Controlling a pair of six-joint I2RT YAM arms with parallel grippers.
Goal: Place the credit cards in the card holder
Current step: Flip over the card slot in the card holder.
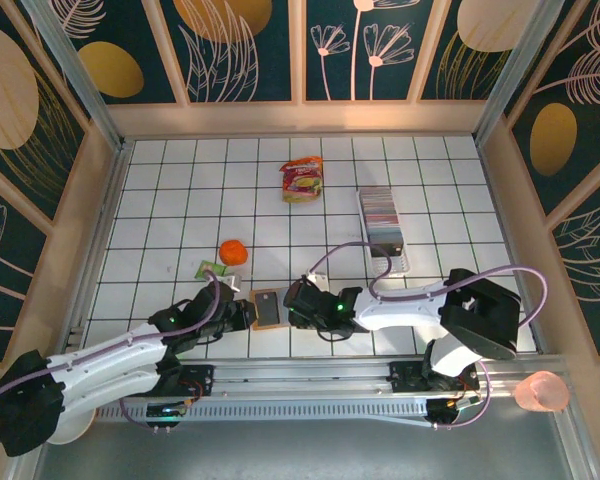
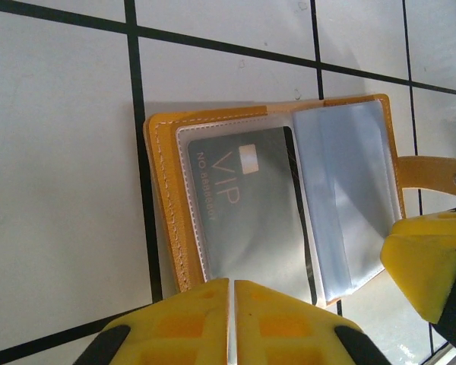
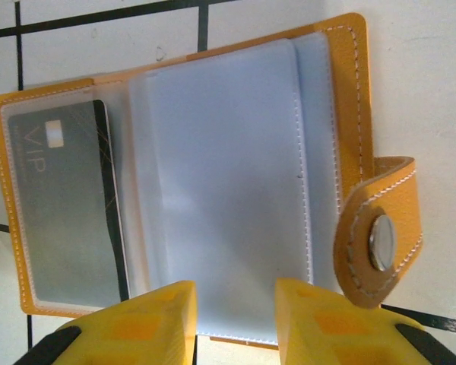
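Left gripper (image 2: 232,293): fingers closed flush together at the edge of the card holder (image 2: 171,228). Whether they nip the leather cannot be determined. Right gripper (image 3: 235,300): jaws parted over the edge of the clear sleeves (image 3: 228,152), with no evident grip.

The card holder lies open and flat by the tabletop's near edge, about midway along it, between both grippers. One grey card (image 2: 247,213) sits in a sleeve.

Step in hand, as judged: first card loaded, holder steadied open.

Next move: keep working at the card holder with both grippers.
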